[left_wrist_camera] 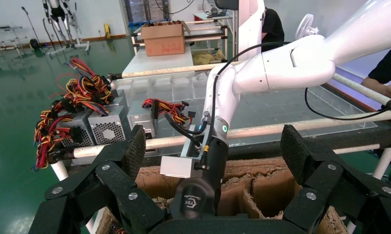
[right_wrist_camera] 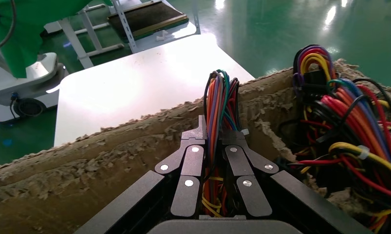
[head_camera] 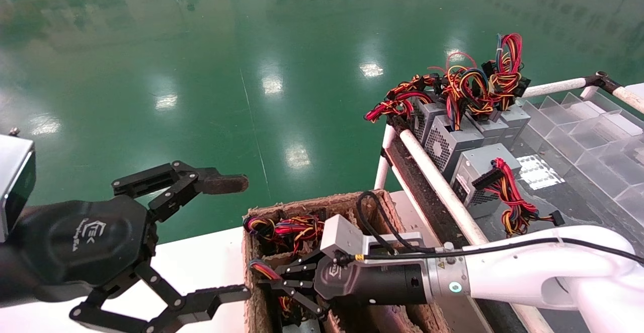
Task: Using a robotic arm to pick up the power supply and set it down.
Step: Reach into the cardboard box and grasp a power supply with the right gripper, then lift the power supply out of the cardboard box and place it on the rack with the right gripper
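Reaching down into the near cardboard box (head_camera: 352,207), right claw (head_camera: 271,282) clamping together on the wire bundle (right_wrist_camera: 217,105) of the power supply (head_camera: 274,272) inside. Left claw (head_camera: 236,237) hovering spread apart over the white bench (head_camera: 191,262), far left.

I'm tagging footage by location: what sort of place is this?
Probably a factory or workshop floor: glossy green floor, grey power supplies with wire bundles lined up on a pipe-frame rack, and a divided cardboard crate.

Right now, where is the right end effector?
Head view, lower centre-right: the right end effector is down in the brown cardboard tray, shut on a wire bundle.
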Controlling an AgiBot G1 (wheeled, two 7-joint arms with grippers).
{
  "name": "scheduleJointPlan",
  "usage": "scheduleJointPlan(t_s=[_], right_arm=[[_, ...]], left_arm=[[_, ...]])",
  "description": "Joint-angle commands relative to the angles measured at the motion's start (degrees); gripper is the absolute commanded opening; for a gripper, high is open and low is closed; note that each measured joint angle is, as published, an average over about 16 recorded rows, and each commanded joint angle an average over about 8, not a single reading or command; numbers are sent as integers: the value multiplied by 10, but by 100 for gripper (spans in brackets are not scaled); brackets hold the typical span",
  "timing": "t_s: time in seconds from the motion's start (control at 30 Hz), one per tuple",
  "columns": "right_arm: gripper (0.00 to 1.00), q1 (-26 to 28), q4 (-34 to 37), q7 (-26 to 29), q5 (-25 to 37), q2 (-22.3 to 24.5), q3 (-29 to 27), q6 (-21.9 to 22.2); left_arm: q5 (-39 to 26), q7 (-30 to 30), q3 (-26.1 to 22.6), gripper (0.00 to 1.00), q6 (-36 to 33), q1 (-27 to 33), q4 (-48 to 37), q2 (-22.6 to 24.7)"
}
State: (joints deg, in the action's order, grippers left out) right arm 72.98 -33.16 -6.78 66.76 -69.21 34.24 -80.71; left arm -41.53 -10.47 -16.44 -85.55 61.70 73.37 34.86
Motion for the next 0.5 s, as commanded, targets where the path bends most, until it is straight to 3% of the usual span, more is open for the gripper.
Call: scheduleJointPlan(t_s=[0.03, 0.5], right_arm=[[0, -4, -6, 2, -2, 3, -1, 0], [0, -20, -142, 52, -70, 62, -54, 20]], left_arm=[[0, 0, 0, 100, 0, 0, 0, 0], [0, 0, -1, 100, 0, 0, 0, 0]])
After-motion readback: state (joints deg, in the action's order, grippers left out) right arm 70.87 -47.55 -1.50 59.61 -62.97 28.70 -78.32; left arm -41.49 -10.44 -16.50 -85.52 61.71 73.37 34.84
